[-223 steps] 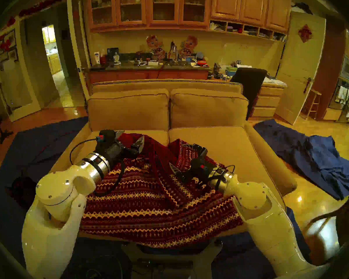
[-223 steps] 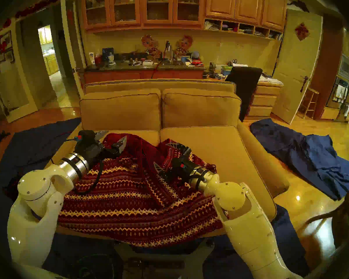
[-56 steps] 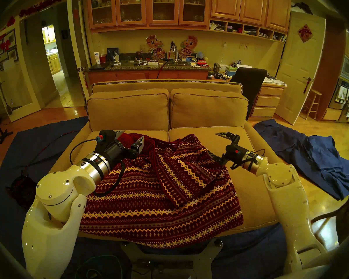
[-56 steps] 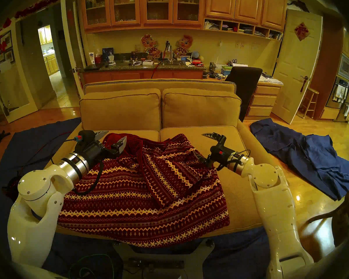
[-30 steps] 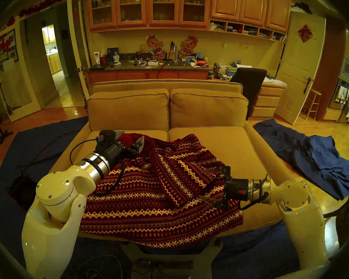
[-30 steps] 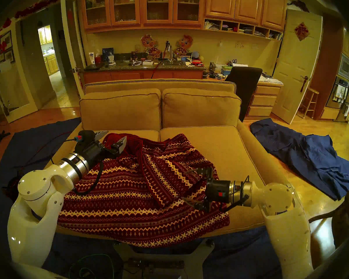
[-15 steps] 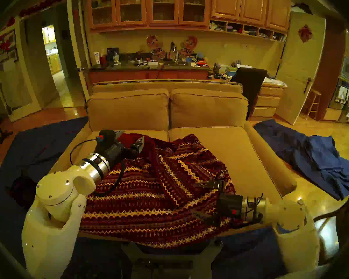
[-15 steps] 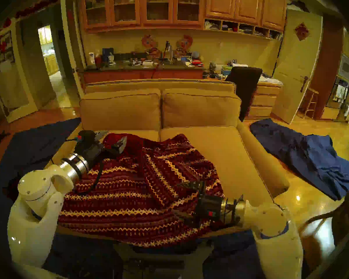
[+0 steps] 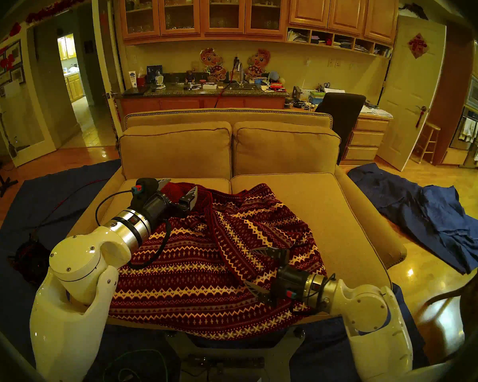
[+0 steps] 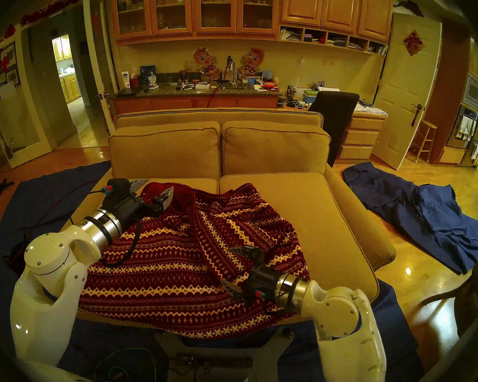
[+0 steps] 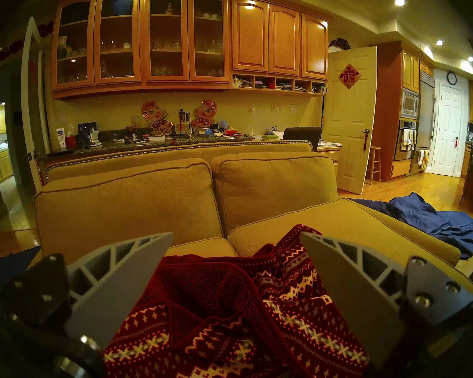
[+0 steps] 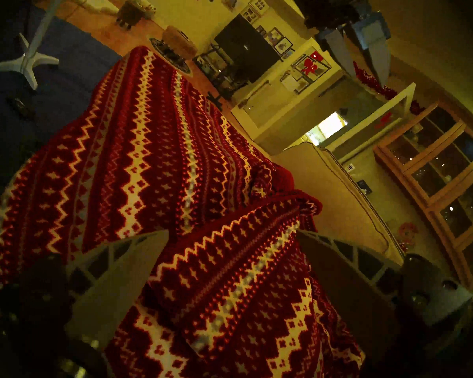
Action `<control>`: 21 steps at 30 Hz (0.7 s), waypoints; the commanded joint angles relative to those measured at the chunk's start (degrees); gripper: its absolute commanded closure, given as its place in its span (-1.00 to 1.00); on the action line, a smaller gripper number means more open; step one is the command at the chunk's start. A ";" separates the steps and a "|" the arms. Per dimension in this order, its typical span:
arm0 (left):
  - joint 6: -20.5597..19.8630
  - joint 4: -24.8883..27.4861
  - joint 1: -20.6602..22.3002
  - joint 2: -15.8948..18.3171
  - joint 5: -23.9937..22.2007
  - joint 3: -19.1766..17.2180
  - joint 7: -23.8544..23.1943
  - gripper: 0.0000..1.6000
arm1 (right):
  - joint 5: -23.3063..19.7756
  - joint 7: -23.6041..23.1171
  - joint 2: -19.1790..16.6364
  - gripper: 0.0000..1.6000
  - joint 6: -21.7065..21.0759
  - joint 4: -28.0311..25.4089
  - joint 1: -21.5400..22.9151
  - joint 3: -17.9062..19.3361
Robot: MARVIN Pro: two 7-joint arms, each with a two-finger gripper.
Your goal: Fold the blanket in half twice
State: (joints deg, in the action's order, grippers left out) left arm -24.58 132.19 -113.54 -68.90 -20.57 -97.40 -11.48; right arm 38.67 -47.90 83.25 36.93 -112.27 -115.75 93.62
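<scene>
1. The two head views look from above and behind the arms, tilted down over the sofa (image 9: 309, 207) toward the kitchen counter (image 9: 204, 90) at 12 o'clock; they show nearly the same picture.
2. The left wrist view sits low and close over the blanket (image 11: 230, 314), facing level toward the sofa's back cushions and cabinets, upright, its own fingers (image 11: 115, 282) at the bottom corners.
3. The right wrist view is rolled on its side, very near the blanket (image 12: 148, 164), facing leftward across it.
4. All four share the blanket and sofa.
</scene>
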 commanded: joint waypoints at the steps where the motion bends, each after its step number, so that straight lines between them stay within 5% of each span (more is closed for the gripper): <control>1: 0.03 0.53 0.15 0.04 0.05 -0.12 0.05 -1.00 | 10.40 6.21 2.81 -1.00 5.16 0.48 1.02 0.85; 8: 0.02 0.54 0.15 0.03 0.05 -0.13 0.06 -1.00 | 16.59 10.96 0.85 -1.00 8.72 1.27 0.12 2.81; 21: 0.01 0.55 0.15 0.03 0.06 -0.13 0.07 -1.00 | 20.75 12.73 0.88 -1.00 11.25 0.66 -2.20 3.62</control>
State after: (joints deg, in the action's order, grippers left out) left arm -24.59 132.21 -113.54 -68.90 -20.56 -97.40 -11.47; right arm 57.47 -37.18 84.12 46.76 -111.19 -117.02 97.17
